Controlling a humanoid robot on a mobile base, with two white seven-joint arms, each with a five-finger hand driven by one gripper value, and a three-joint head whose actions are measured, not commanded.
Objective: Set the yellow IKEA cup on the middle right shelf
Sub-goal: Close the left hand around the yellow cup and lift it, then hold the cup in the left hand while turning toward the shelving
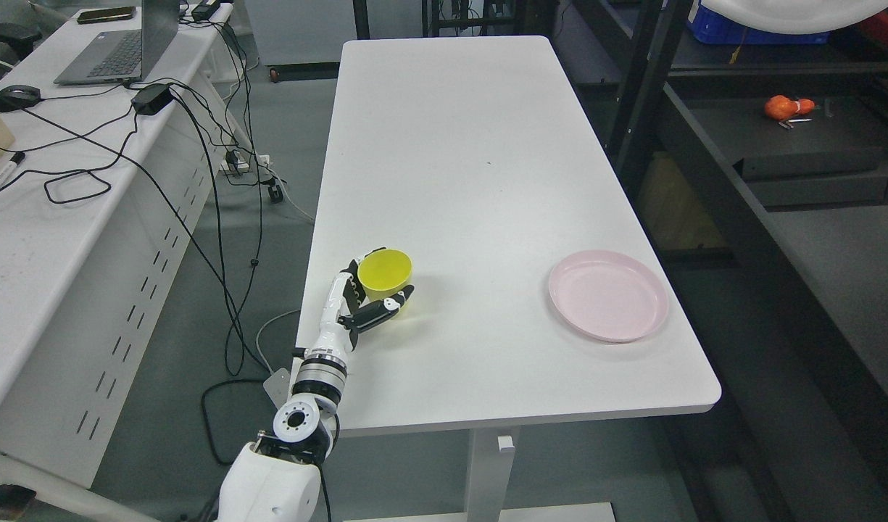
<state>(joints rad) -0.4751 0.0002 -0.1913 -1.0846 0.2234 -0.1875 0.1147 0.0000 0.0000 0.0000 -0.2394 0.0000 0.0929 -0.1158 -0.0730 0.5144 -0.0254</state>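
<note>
Cup (385, 273) sits upright near the table's (487, 181) left edge. Left hand (360, 297) is wrapped round it: fingers curled on the far side, thumb (386, 308) pressed at the near wall, presumably for lifting. Plate (607, 294) well apart.

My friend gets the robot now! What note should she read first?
Left hand: fingers wrapped around the yellow cup, which still stands on the white table near its left edge.
Right hand: not in view.
Pink plate sits on the table's right side, apart from the cup.
Done: cup reached and gripped, not lifted.
Left: lift the cup and carry it to the dark shelf on the right.
</note>
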